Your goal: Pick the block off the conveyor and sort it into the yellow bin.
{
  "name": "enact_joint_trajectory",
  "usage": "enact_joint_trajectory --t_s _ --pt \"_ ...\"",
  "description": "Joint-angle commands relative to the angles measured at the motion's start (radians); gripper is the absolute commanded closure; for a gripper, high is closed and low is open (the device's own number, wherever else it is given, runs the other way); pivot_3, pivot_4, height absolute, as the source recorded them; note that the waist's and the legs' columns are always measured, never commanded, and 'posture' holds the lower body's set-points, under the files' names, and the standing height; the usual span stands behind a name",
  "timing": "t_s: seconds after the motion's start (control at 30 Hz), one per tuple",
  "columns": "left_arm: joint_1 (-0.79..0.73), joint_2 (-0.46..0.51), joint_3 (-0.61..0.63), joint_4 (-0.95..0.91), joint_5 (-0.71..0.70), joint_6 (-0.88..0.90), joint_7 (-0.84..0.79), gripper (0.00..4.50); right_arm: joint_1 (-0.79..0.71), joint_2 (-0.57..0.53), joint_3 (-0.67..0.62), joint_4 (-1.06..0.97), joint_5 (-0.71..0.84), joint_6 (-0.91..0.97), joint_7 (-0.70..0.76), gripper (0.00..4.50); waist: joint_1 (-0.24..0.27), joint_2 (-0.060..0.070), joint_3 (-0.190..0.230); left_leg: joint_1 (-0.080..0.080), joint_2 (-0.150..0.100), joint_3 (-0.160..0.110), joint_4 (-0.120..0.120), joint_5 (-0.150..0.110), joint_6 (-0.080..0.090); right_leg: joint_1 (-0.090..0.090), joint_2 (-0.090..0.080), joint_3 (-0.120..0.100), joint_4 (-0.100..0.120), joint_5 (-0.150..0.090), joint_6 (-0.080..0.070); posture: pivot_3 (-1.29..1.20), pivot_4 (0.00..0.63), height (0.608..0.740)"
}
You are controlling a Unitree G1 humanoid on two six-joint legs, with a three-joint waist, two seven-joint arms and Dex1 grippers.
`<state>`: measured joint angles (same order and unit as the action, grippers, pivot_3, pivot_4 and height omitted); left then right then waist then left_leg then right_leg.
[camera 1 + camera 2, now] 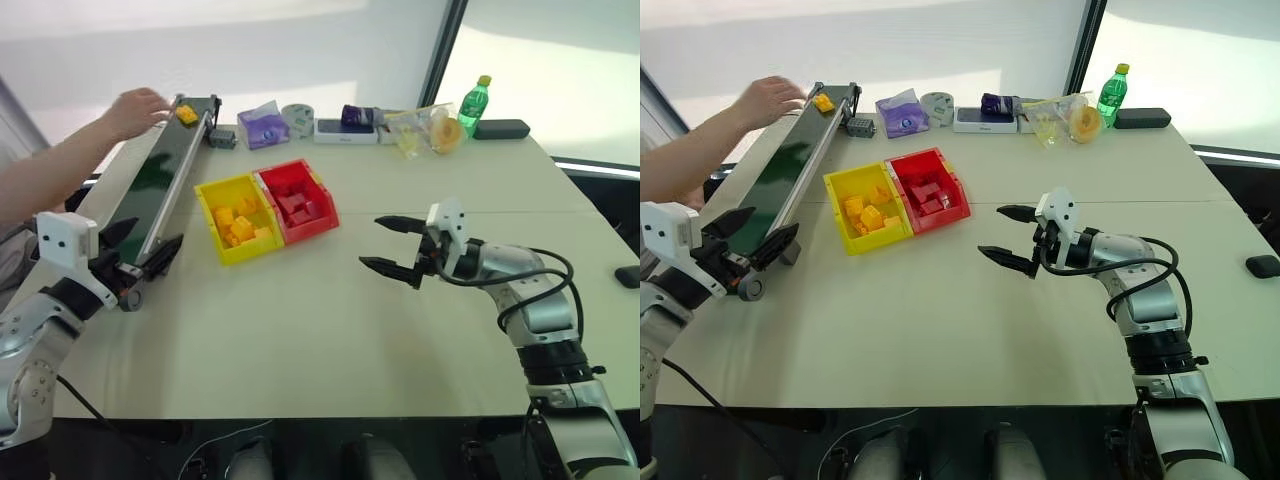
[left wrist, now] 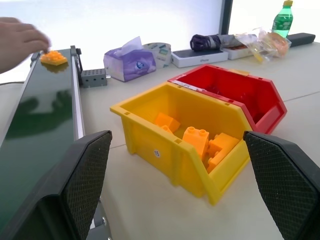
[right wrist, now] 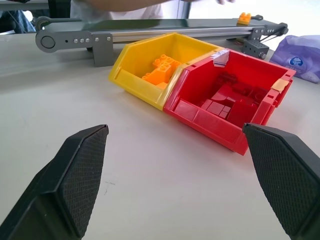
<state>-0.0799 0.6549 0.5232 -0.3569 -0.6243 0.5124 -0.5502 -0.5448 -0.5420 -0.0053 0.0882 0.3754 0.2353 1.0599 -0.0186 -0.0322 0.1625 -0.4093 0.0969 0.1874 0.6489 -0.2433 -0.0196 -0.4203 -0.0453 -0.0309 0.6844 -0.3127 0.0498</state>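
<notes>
The block [image 1: 187,115] sat at the far end of the conveyor [image 1: 165,175], in the upper left of the frame, with a person's hand [image 1: 135,108] just beside it, perhaps touching it. My left gripper [image 1: 140,250] waited at the near end of the belt, in the lower left, its 2 fingers spread wide and empty. My right gripper [image 1: 397,245] hung over bare table right of centre, also wide open and holding nothing. The yellow bin [image 1: 213,217] stood just right of the belt, pressed against the red bin [image 1: 318,205], and already held several orange blocks.

I judged the block light, rigid plastic, not fragile, its smooth sides likely a bit slippery. The studded top would give poor purchase, so I would pinch it across 2 opposite flat sides, low on the body, squarely enough that it could not twist out.
</notes>
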Motion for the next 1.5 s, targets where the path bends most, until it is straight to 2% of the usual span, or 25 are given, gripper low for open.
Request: enact_joint_trajectory --t_s 0.03,0.2,0.53,0.83,1.0,1.23,1.5 --pt "-0.022 0.006 0.016 -0.02 -0.015 -0.017 0.006 0.05 -0.011 -0.007 -0.02 -0.025 0.012 -0.012 -0.003 0.0 0.0 0.0 0.0 0.0 0.0 0.0 0.0 0.0 0.0 0.0 0.0 0.0 0.0 0.0 0.0 0.0 0.15 0.74" --pt "-0.039 0.019 0.017 0.003 0.034 -0.043 0.029 0.05 -0.011 -0.007 -0.02 -0.029 0.012 -0.01 -0.007 0.0 0.0 0.0 0.0 0.0 0.0 0.0 0.0 0.0 0.0 0.0 0.0 0.0 0.0 0.0 0.0 0.0 0.15 0.74" --pt "0.027 0.001 0.061 -0.017 0.013 -0.067 -0.002 0.05 -0.022 -0.008 -0.016 -0.031 0.013 -0.005 -0.006 0.0 0.0 0.0 0.0 0.0 0.0 0.0 0.0 0.0 0.0 0.0 0.0 0.0 0.0 0.0 0.0 0.0 0.15 0.74" --pt "0.201 -0.085 0.188 -0.122 -0.003 -0.087 0.076 0.05 -0.013 -0.007 -0.021 -0.031 0.017 -0.011 -0.002 0.0 -0.002 0.0 0.0 0.0 0.0 0.0 0.0 0.0 0.0 0.0 0.0 0.0 0.0 0.0 0.0 0.0 0.15 0.74" --pt "0.295 -0.15 0.258 -0.16 0.035 -0.145 0.145 0.05 -0.013 -0.006 -0.022 0.004 0.014 -0.036 0.017 0.0 -0.001 0.0 0.0 0.0 0.0 0.0 0.0 0.0 0.0 0.0 0.0 0.0 0.0 0.0 0.0 0.0 0.15 0.74" --pt "0.365 -0.223 0.251 -0.197 0.064 -0.203 0.197 0.05 -0.029 0.005 -0.012 0.066 0.005 -0.081 0.043 0.0 0.0 0.0 0.0 0.0 0.0 -0.001 0.0 -0.001 0.002 0.001 0.0 0.0 0.0 0.0 0.0 0.0 0.15 0.74" --pt "0.347 -0.215 0.241 -0.169 0.078 -0.221 0.218 0.05 -0.034 0.007 -0.011 0.091 0.001 -0.102 0.057 0.0 -0.001 0.0 0.0 0.0 0.0 -0.001 0.0 -0.001 0.003 0.001 0.0 0.0 0.0 0.0 0.0 0.0 0.15 0.74"
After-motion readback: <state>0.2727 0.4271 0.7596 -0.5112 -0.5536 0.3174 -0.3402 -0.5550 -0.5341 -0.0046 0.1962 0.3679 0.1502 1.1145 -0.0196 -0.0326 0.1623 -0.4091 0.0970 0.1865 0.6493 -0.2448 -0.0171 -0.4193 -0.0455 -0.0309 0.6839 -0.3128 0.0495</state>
